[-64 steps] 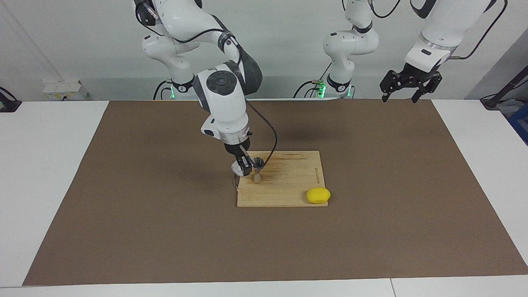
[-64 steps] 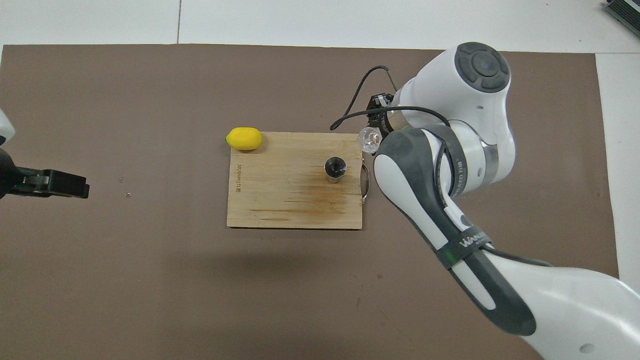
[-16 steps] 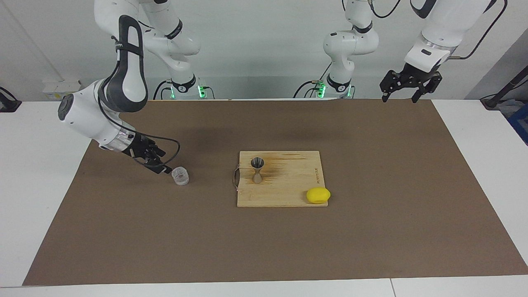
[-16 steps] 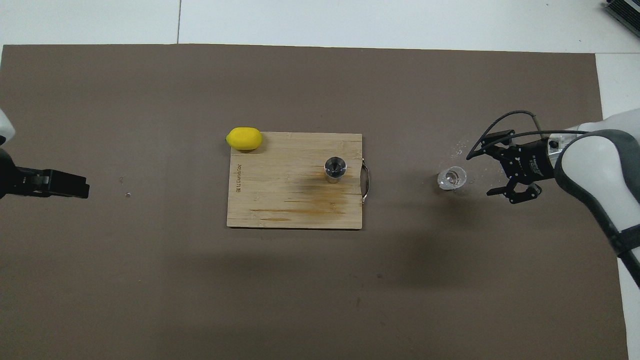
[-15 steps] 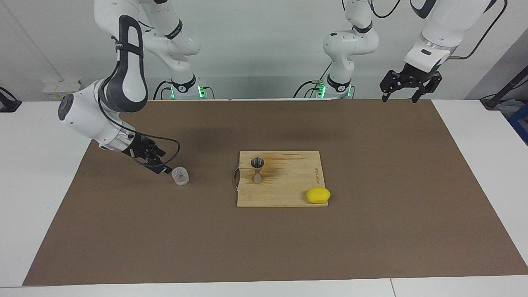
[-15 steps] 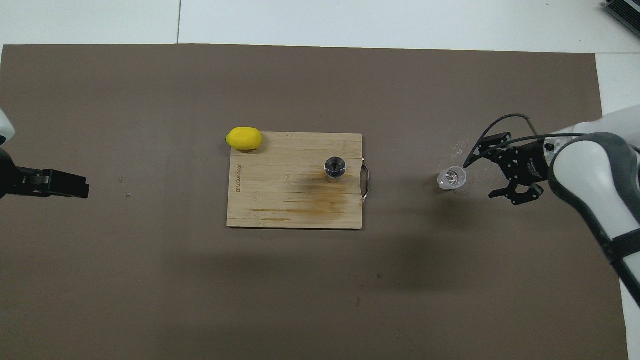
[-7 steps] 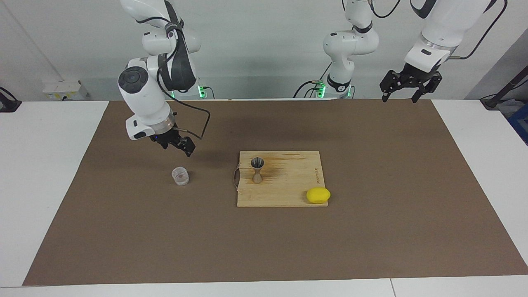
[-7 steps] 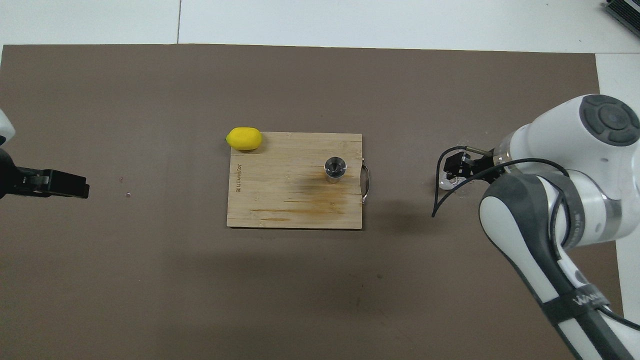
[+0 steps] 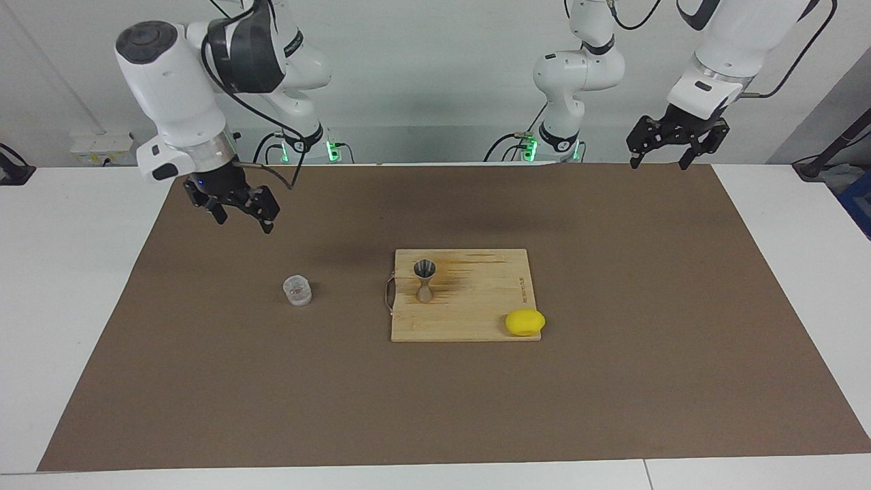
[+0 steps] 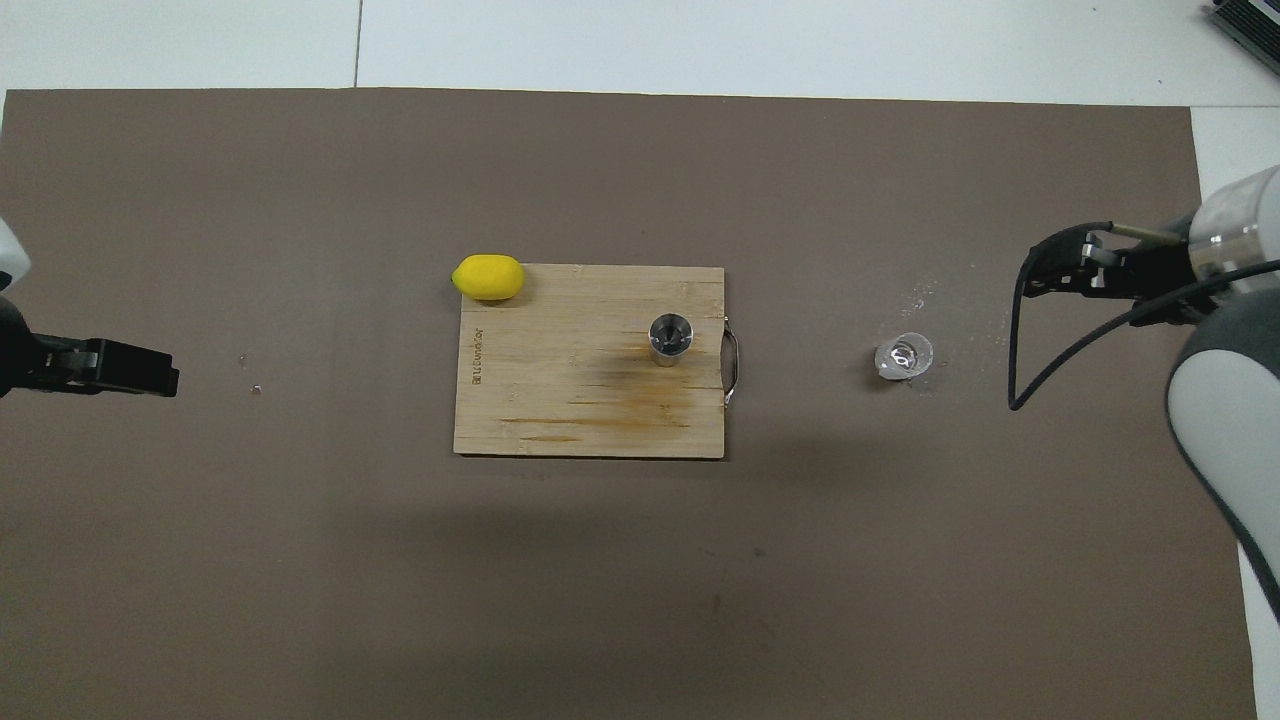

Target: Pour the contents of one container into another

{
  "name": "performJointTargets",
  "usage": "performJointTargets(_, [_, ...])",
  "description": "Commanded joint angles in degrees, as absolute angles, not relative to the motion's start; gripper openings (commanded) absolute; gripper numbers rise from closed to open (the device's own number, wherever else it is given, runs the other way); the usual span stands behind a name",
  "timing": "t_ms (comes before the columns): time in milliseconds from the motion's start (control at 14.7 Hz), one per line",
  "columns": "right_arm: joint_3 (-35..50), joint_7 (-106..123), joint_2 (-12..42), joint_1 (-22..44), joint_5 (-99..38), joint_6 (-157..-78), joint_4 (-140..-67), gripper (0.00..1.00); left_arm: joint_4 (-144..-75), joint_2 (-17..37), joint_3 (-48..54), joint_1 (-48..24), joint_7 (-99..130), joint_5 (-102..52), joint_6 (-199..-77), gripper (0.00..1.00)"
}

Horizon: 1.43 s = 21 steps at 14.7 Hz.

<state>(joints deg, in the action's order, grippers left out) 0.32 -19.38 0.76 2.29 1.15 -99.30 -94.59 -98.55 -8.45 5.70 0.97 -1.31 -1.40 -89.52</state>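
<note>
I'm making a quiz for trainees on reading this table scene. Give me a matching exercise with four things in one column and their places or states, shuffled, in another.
Things:
1. clear cup
2. metal jigger
3. lemon
4. right gripper

Places or states:
A. upright on the wooden board, near its handle
B. open, empty, raised over the brown mat
C. at the board's corner, toward the left arm's end
D. upright on the mat, off the board, toward the right arm's end

Pairs: 1-D, 2-A, 3-C, 4-B

jigger [image 9: 424, 280] on board [image 9: 476, 299] | lemon [image 9: 524, 322] at board's corner | cup [image 9: 297, 290] on mat, toward right arm's end
</note>
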Motion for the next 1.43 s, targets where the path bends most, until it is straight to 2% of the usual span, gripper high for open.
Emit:
performJointTargets(0, [0.4, -16.8, 2.5, 1.2, 3.0, -96.5, -90.5, 1.00, -100.4, -10.1, 6.0, 1.5, -2.1, -0.9, -90.4, 1.00])
performJointTargets(272, [-0.9, -10.5, 2.0, -0.6, 2.5, -94.5, -88.0, 1.00, -100.4, -10.1, 6.0, 1.5, -2.1, -0.9, -90.4, 1.00])
performJointTargets(612, [-0.8, -10.5, 1.5, -0.7, 2.2, -94.5, -89.7, 1.00, -100.4, -10.1, 6.0, 1.5, -2.1, -0.9, -90.4, 1.00])
performJointTargets(884, [-0.7, -9.5, -1.1, -0.2, 1.6, -93.5, -94.5, 1.00, -100.4, -10.1, 6.0, 1.5, -2.1, -0.9, -90.4, 1.00])
performJointTargets(1360, [-0.2, -9.3, -1.7, 0.1, 1.5, -90.9, -94.7, 1.00, -100.4, -10.1, 6.0, 1.5, -2.1, -0.9, -90.4, 1.00])
